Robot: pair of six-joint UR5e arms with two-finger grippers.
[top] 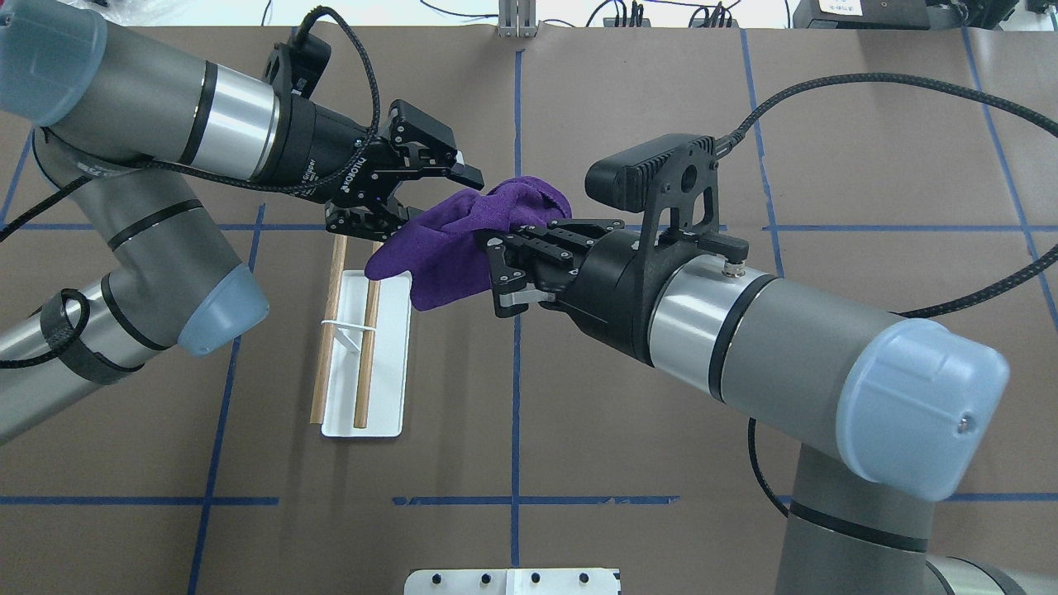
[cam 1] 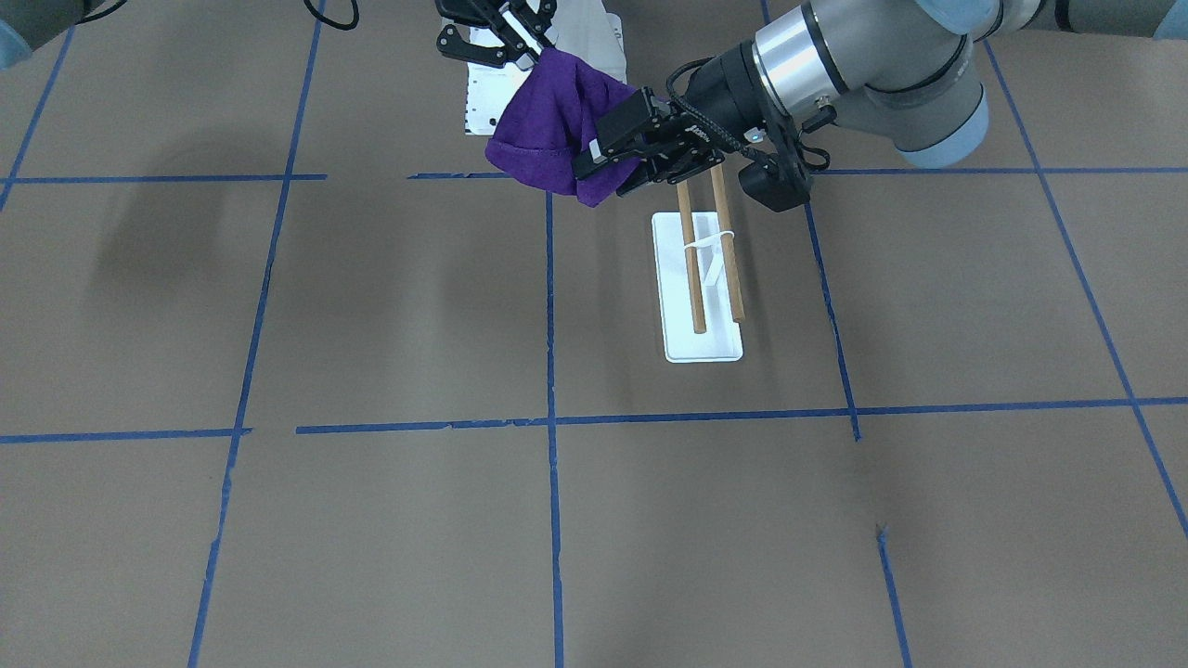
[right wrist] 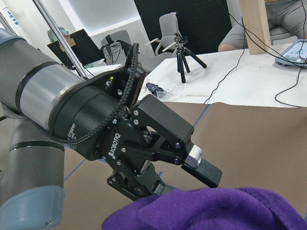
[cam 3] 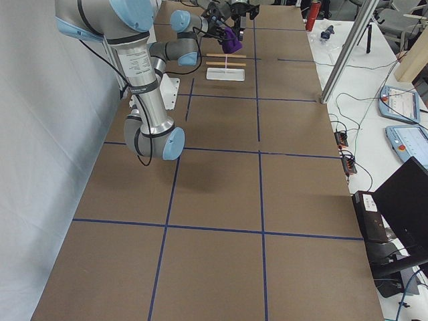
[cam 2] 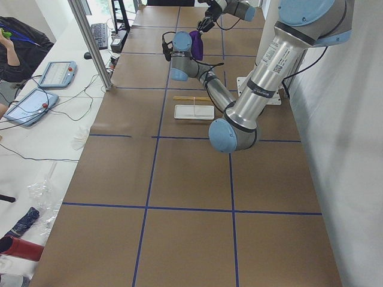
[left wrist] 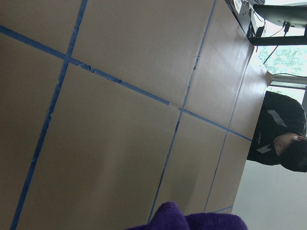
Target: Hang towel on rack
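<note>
The purple towel (top: 463,240) hangs bunched in the air between my two grippers, just past one end of the rack. My right gripper (top: 500,268) is shut on the towel and holds it up; it also shows in the front view (cam 1: 527,48). My left gripper (top: 426,198) has its jaws wide apart, with a corner of the towel (cam 1: 557,121) between them. The right wrist view shows one of its fingers (right wrist: 204,170) above the towel (right wrist: 216,211). The rack stands on the table, a white base plate (top: 388,413) with two wooden dowels (top: 362,364), and is bare.
Brown table paper with blue tape lines (cam 1: 552,306). A white bolted plate (cam 1: 483,102) lies behind the towel near the robot's base. Operators and desks with tablets (cam 2: 57,75) are beside the table. A person (left wrist: 280,139) shows in the left wrist view.
</note>
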